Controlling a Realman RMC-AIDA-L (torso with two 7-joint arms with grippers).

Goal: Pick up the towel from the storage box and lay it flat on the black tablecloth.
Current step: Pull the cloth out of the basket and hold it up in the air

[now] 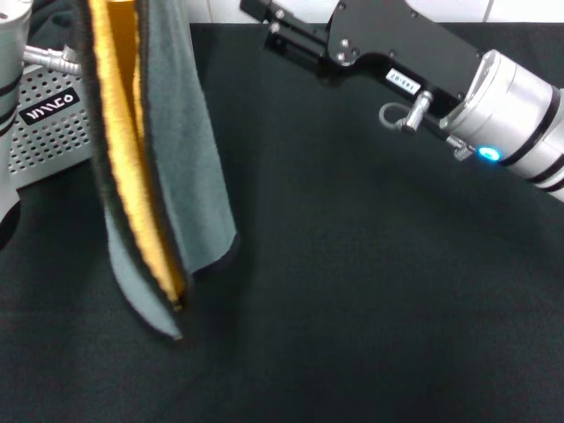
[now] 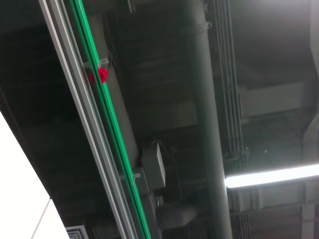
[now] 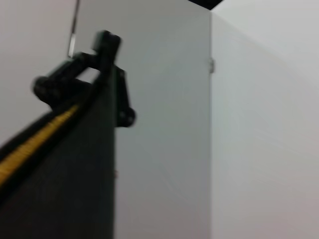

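Hanging long-axis vertical from your left gripper [image 3: 99,55], pinched shut on its top edge, the towel [image 1: 163,176] dangles above the black tablecloth [image 1: 370,291] near the left edge, right gripper's [image 1: 264,22] fingers untellable, far edge.

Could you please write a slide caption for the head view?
Folded towel hangs above the black tablecloth, storage box behind, right arm's gripper reaching in.

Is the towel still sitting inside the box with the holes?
No. The towel hangs folded in the air above the black tablecloth, with the storage box behind it at the left.
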